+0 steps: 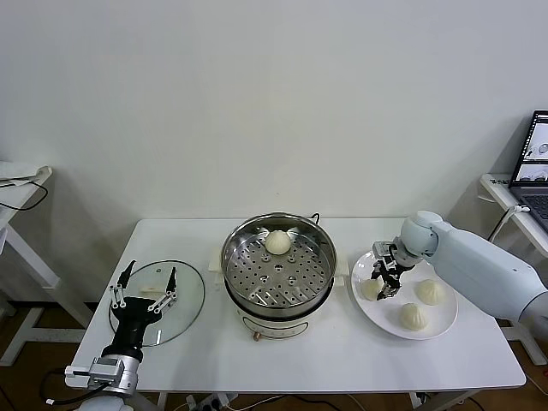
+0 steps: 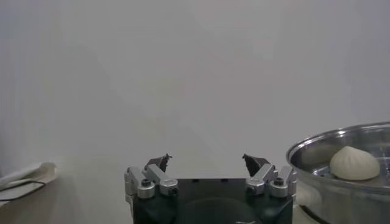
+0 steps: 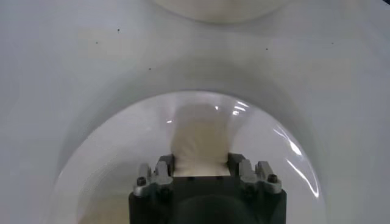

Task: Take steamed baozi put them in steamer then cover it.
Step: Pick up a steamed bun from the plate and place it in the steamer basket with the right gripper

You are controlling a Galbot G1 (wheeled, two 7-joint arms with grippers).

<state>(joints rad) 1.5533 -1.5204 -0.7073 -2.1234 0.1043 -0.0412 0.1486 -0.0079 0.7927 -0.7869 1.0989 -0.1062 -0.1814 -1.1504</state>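
The white table (image 1: 342, 351) carried everything; at its middle stood the steamer (image 1: 278, 261), its shiny wall open to the top and its perforated tray bare except for one bun (image 1: 276, 241) resting toward the far side; to the robot's left of it the glass lid (image 1: 184, 300) lay flat on the table, and to the right sat the white plate (image 1: 443, 324) with three baozi on it. The right arm reached in over the plate's near-steamer edge; the right gripper (image 1: 383, 282) stood down on the leftmost baozi (image 1: 371, 289), and the right wrist view showed its fingers (image 3: 162, 165) drawn in against both flanks of the pale dough, so it was clamped on that bun while the bun sat on the plate, not yet lifted. The other two baozi (image 1: 431, 292) and (image 1: 413, 316) lay just beside it, apart from the fingers. The left gripper (image 1: 143, 287) hung parked over the lid with its fingers spread wide, holding nothing.

To do this step well, I judged the squeeze should stay gentle, since the dough looked soft and would dent or tear its pleats under a hard pinch; the lift ought to go straight up before any sideways travel, so the bun cleared its neighbours and the plate rim; the carry should then pass above the steamer's wall and end over a bare patch of tray, away from the bun already there; release low, not from height.
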